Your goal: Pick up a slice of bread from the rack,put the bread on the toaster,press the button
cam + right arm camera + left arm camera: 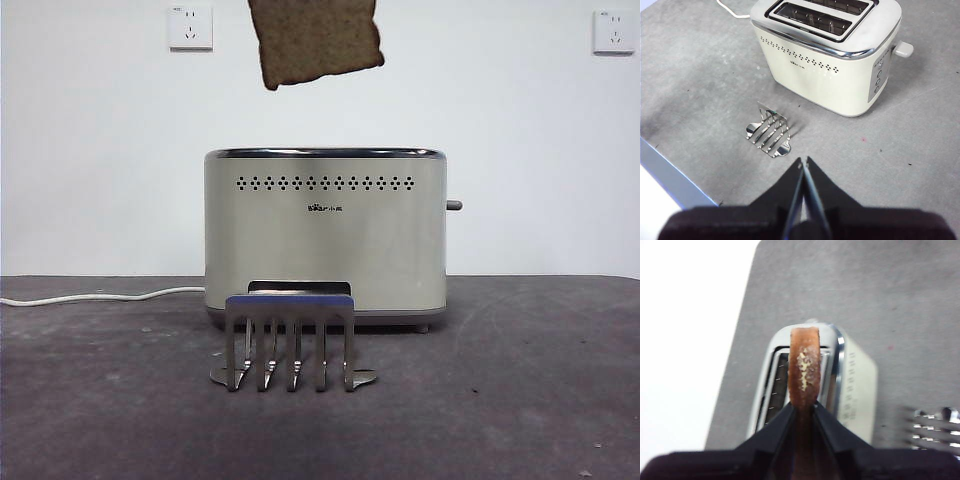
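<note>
The slice of bread (315, 40) hangs from the picture's top edge in the front view, slightly tilted, well above the toaster (325, 240). My left gripper (804, 407) is shut on the slice (804, 365), held edge-on over the toaster's slots (777, 385). The gripper itself is above the front view's top edge. The empty rack (290, 345) stands in front of the toaster. The button (454, 205) sticks out of the toaster's right narrow side. My right gripper (803, 162) is shut and empty, high above the table near the rack (770, 132), with the toaster (830, 60) and button (903, 49) beyond.
A white cord (100, 296) runs left from the toaster across the dark grey table. Two white wall sockets (190, 27) (613, 32) are on the back wall. The table's edge (670, 175) shows in the right wrist view.
</note>
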Controlling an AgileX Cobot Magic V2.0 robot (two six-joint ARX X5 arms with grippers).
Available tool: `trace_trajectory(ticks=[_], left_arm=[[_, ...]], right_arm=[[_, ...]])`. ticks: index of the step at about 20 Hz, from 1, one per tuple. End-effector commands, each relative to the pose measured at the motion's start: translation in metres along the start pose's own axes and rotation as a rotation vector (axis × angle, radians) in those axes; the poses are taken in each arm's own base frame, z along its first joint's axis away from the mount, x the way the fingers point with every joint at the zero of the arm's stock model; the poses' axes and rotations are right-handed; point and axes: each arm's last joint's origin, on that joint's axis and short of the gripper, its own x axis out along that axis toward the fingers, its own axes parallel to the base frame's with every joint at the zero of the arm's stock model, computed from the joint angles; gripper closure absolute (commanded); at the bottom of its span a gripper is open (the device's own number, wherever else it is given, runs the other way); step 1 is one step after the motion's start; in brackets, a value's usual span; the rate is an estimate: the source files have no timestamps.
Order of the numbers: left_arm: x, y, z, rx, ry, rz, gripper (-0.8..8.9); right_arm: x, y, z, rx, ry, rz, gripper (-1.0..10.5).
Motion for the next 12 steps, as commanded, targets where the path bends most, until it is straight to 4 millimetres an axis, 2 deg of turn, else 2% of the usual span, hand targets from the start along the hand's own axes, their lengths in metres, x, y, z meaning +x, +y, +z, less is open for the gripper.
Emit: trace_trajectory(ticks=[1,5,12], left_arm=[[0.012,0.007,-0.005,0.021,0.008,0.019,8.23],[0.034,0.015,-0.018,0.029,0.013,-0.035,8.22],[0.067,0.014,-0.027,0.056,0.055,-0.107,8.23]], right_arm=[[0.000,0.000,0.000,-0.006,0.003,0.005,9.6],[0.000,0.001,-0.001,-0.005,0.007,0.005,9.6],[0.000,0.001,-0.001,-0.004,0.008,0.006,9.6]])
